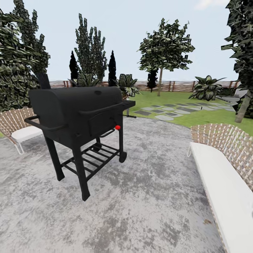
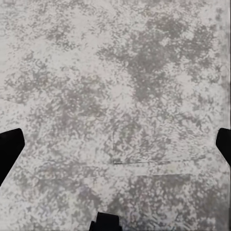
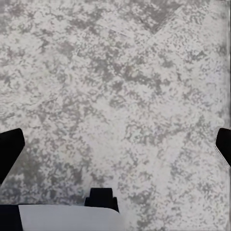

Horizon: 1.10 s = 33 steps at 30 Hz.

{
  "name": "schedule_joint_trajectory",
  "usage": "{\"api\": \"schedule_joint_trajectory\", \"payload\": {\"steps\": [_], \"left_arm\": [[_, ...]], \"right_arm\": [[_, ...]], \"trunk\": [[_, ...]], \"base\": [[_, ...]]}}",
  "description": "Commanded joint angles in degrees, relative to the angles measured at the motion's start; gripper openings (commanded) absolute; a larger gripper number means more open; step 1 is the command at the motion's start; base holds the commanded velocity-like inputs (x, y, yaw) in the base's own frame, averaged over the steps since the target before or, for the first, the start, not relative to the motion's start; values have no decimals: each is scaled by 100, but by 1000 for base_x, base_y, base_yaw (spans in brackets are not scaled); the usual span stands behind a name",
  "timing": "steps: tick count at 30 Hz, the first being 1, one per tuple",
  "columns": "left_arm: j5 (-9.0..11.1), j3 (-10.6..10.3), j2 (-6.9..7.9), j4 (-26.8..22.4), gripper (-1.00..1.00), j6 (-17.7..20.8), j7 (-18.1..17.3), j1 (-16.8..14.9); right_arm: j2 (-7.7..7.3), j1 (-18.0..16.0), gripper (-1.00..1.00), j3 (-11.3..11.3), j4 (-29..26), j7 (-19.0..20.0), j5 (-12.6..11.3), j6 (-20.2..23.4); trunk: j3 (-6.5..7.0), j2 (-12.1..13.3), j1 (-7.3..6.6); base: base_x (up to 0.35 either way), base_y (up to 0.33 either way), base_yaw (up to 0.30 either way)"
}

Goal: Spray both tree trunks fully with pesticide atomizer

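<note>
The pesticide atomizer is out of view. In the head view, a tree point(image 1: 165, 45) with a thin bare trunk point(image 1: 160, 83) and a spreading green canopy stands far off on the lawn by the wooden fence. A second grey-brown trunk point(image 1: 242, 109) rises at the right edge under dark foliage. My left gripper point(image 2: 115, 144) hangs open over mottled grey paving, its black fingertips point(image 2: 9, 149) far apart with nothing between them. My right gripper point(image 3: 115, 144) is open too, above the same kind of paving, and it holds nothing.
A black barrel grill point(image 1: 79, 112) with a red knob stands on the grey patio point(image 1: 151, 182), left of centre. A wicker chair with a white cushion point(image 1: 17, 128) sits at the left, and another point(image 1: 225, 168) at the right. Stepping stones point(image 1: 168, 111) cross the lawn beyond.
</note>
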Motion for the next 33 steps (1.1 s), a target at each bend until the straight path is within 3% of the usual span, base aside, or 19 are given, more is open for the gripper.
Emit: {"api": "schedule_joint_trajectory", "payload": {"steps": [1, 16, 33], "left_arm": [[37, -5, 1, -10, 100, -6, 2, 4], [30, -6, 1, -26, 100, -5, -7, 4], [30, -4, 1, -10, 100, -6, -7, 4]], "right_arm": [[-1, 1, 100, 3, -5, -1, 2, -9], [3, 1, 100, 3, -2, -1, 2, -9], [16, 1, 100, 3, 7, -1, 2, -9]], "trunk": [[-5, -2, 4], [-21, -2, 4], [-22, -2, 4]], "base": [[350, -64, -273], [350, -115, -170], [338, 136, -194]]}}
